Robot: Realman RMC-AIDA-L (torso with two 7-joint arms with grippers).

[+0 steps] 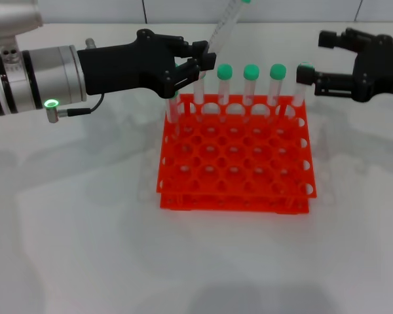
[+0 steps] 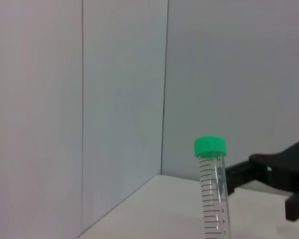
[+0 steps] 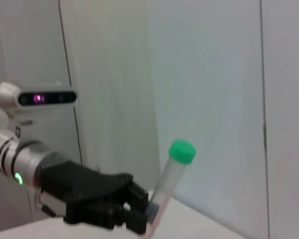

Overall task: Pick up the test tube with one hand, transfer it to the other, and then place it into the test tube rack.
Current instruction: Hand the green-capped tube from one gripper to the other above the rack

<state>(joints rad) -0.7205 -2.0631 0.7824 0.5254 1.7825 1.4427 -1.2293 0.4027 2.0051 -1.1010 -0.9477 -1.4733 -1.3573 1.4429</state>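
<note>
My left gripper (image 1: 200,59), on the arm with the green light, is shut on a test tube (image 1: 221,27) and holds it tilted above the back left corner of the orange-red rack (image 1: 236,190). The tube's green cap is cut off by the top edge of the head view. The tube also shows in the left wrist view (image 2: 213,194). The right wrist view shows the left gripper (image 3: 145,211) clamping the tube (image 3: 170,177) near its lower end. My right gripper (image 1: 321,60) is open and empty, just beyond the rack's back right corner.
Several other green-capped tubes (image 1: 251,82) stand upright in the rack's back row, one (image 1: 301,82) close to the right gripper's fingers. The rack sits on a white table (image 1: 85,229). A pale wall stands behind.
</note>
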